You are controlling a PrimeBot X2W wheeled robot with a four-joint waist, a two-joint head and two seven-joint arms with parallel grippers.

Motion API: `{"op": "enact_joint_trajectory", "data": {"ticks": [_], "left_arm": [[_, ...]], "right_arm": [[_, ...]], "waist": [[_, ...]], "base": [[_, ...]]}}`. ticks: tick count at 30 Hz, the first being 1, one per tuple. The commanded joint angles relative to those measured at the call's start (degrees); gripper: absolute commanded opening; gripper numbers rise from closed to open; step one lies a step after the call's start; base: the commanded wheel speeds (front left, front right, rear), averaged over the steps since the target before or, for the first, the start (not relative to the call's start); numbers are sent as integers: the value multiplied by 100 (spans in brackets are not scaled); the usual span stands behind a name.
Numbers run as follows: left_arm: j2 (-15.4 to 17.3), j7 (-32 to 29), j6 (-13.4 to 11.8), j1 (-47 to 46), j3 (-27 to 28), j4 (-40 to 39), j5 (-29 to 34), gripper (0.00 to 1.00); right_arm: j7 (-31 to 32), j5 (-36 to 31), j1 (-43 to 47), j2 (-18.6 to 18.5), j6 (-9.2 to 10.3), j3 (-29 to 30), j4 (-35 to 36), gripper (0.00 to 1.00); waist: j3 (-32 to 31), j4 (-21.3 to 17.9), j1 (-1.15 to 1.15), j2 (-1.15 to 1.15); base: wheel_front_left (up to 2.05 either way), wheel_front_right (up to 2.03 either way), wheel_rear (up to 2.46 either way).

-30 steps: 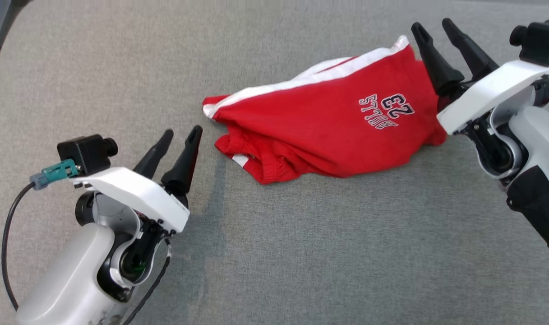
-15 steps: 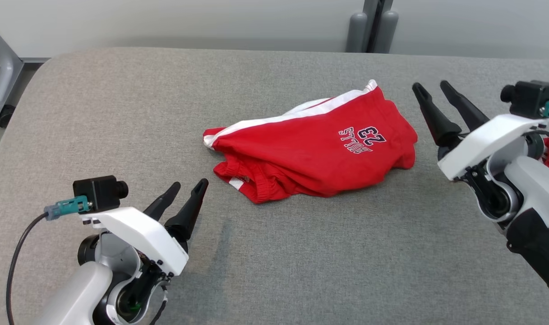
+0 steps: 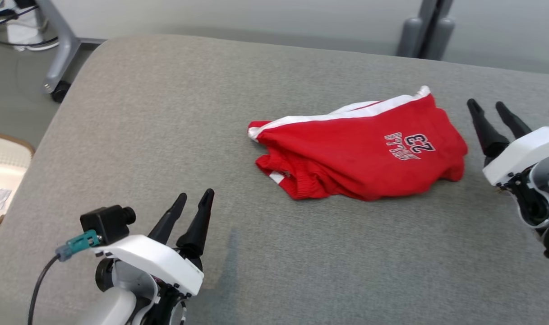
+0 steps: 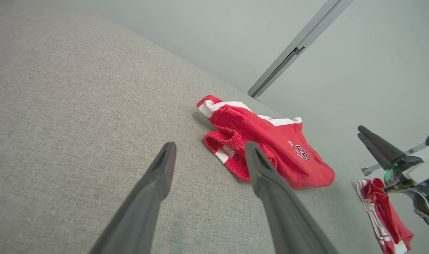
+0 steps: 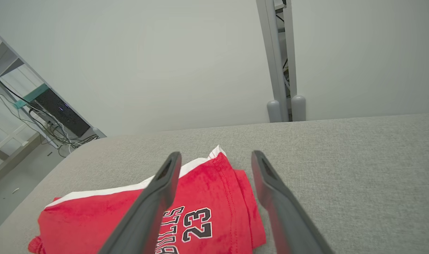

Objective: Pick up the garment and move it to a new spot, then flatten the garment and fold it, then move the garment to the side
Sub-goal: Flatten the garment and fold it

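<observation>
A: Red shorts (image 3: pixel 355 153) lie bunched right of centre on the grey bench (image 3: pixel 166 113). There's wide bare fabric to the left and on the near side.
B: Left tool (image 3: pixel 195 194) is spread and empty, near-left. Right tool (image 3: pixel 485 104) is spread too, just beside the shorts' right hem!
A: Its wrist is cut off at the frame edge. Another red garment (image 4: pixel 383 208) sits far right, partly cropped.

right gripper (image 3: pixel 485 104): cut off right | brown-rimmed container (image 3: pixel 17 141): cut off left | second red garment (image 4: pixel 383 211): cut off below
</observation>
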State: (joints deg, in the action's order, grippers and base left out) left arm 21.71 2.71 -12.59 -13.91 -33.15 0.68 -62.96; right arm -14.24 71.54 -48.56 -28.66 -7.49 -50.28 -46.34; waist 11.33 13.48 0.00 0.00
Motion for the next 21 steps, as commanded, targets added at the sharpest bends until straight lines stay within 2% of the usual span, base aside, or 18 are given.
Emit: {"op": "enact_joint_trajectory", "data": {"ticks": [1, 6, 9, 16, 21], "left_arm": [[-50, 193, 62, 71, 11, 18, 126, 100], [-159, 845, 434, -2, -183, 19, 637, 100], [-228, 1039, 534, -6, -239, 80, 863, 100], [-725, 1249, 878, 187, -66, 446, 1804, 100], [-1149, 1241, 1286, 385, 250, 570, 2507, 100]], "right_arm": [[110, 118, -75, -87, -1, -13, -157, 100], [461, 375, -174, -264, -1, -38, -493, 100], [627, 510, -188, -326, -1, -26, -580, 100], [1266, 874, -254, -497, -1, -8, -883, 100], [1605, 1143, -351, -554, -1, 113, -1146, 100]], "waist": [[84, 277, 0, 0], [214, 625, 0, 0], [272, 750, 0, 0], [470, 991, 0, 0], [641, 1114, 0, 0]], "base": [[0, 0, 0], [0, 0, 0], [0, 0, 0], [0, 0, 0], [0, 0, 0]]}}
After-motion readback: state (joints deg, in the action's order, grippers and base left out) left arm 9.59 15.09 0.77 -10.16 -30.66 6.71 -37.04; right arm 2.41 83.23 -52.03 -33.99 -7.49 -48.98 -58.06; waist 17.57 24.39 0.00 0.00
